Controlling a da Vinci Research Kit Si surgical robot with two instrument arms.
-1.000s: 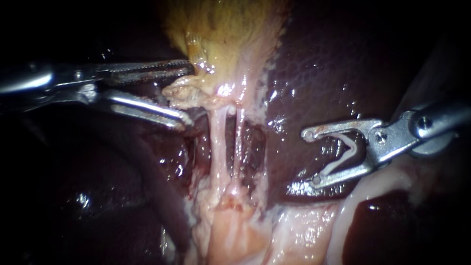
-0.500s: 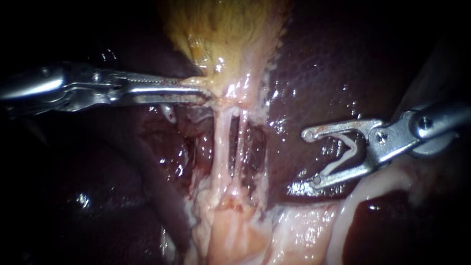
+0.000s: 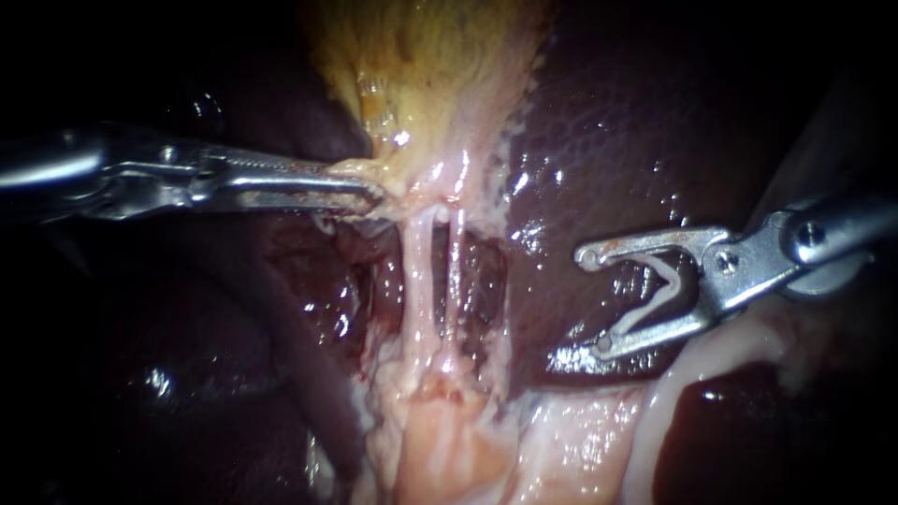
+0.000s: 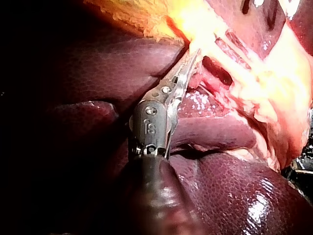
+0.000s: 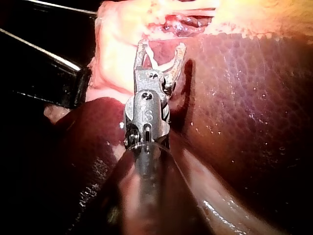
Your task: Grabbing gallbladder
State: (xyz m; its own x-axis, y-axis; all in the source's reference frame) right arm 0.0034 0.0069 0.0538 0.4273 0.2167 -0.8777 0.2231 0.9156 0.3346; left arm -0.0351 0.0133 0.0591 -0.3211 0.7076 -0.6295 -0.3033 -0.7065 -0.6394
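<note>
The yellowish gallbladder (image 3: pixel 430 65) hangs at the top centre and narrows to pale tissue. My left instrument (image 3: pixel 374 192) comes in level from the left, and its jaws are shut on the gallbladder's lower left edge. The left wrist view shows the same grip, the left instrument (image 4: pixel 195 55) biting yellow tissue of the gallbladder (image 4: pixel 146 14). Two thin pale tubes (image 3: pixel 419 281) run down side by side from that edge. My right instrument (image 3: pixel 591 299) hovers over the liver (image 3: pixel 636 112) to the right, apart from the tubes, jaws open with a white clip (image 3: pixel 659 290) seated between them.
Dark liver surrounds the field on both sides. Pale fatty tissue (image 3: pixel 449 440) spreads below the tubes, and a white band (image 3: pixel 711 360) curves under the right instrument. In the right wrist view the right instrument (image 5: pixel 160 46) carries its clip (image 5: pixel 164 63) over the liver.
My left instrument's jaws, open around the gallbladder's lower edge a second ago, have shut on it and drawn it slightly to the left. The right instrument has not moved.
</note>
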